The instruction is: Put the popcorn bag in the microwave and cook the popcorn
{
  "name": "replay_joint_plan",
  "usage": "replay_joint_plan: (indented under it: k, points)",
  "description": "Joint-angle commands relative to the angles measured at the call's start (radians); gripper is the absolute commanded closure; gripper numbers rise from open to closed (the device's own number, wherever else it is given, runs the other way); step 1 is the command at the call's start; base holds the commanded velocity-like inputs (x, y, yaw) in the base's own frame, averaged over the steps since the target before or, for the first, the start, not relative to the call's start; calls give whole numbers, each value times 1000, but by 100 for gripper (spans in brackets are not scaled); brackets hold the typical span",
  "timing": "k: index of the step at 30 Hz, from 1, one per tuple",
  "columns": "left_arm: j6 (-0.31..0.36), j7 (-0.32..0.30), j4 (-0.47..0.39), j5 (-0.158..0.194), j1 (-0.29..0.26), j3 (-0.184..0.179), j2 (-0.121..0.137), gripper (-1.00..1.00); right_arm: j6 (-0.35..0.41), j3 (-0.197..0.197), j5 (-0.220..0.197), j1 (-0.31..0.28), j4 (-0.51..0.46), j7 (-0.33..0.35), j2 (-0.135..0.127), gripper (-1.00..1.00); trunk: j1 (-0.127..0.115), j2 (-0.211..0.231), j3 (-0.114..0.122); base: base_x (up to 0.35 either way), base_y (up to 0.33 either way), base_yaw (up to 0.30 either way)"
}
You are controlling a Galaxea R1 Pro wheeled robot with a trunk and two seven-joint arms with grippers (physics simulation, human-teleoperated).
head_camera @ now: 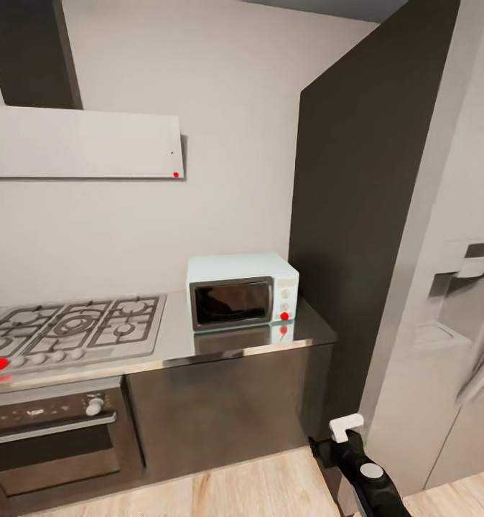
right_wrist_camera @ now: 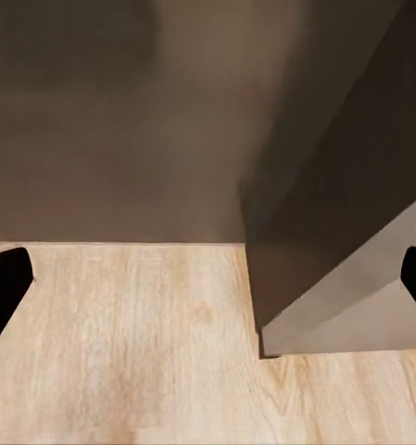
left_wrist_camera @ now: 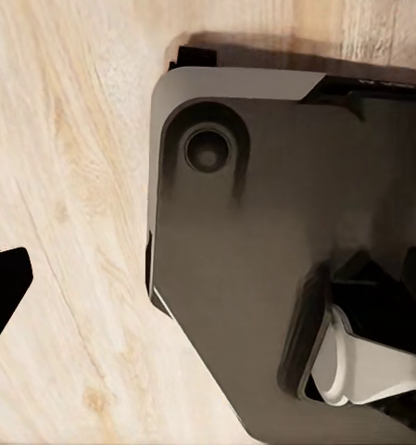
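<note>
The small mint-blue microwave with its dark glass door (head_camera: 242,291) sat shut at the right end of the brushed-steel countertop (head_camera: 177,337), beside the grated gas hob (head_camera: 73,327). Right gripper (right_wrist_camera: 208,278) hung wide apart, empty, low over wooden floor (right_wrist_camera: 124,343), well below the microwave. The left's spread I couldn't tell.

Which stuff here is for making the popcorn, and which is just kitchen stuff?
For the job:
- microwave, door shut
- countertop it stands on

Just there:
- gas hob
- oven below the hob
- range hood
- fridge
- dark tall panel
</note>
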Motion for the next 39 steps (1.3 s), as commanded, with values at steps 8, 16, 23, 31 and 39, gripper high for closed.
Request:
replay_joint_plan:
  k: [8,16,23,31,39]
  points:
    - [7,-2,-2,0,0,9,-2,-100,5,5,10,0,-29,6,16,-100,0,-2,-2,0,0,262]
    - [7,-2,-2,0,1,9,-2,-100,-70,5,-67,0,-32,-10,17,-100,0,-2,-4,95,0,266]
    - [6,-2,-2,0,0,10,-1,-100,-191,5,-73,0,-32,-105,17,-100,0,-2,-8,321,0,266]
    - [6,-2,-2,1,0,9,0,-100,-303,-16,-73,-1,-108,-120,14,-100,0,-2,-9,307,-149,32]
    - [5,-2,-2,1,0,10,0,-100,-297,-110,-72,-1,-184,-120,-17,-100,0,-2,-9,239,-220,0]
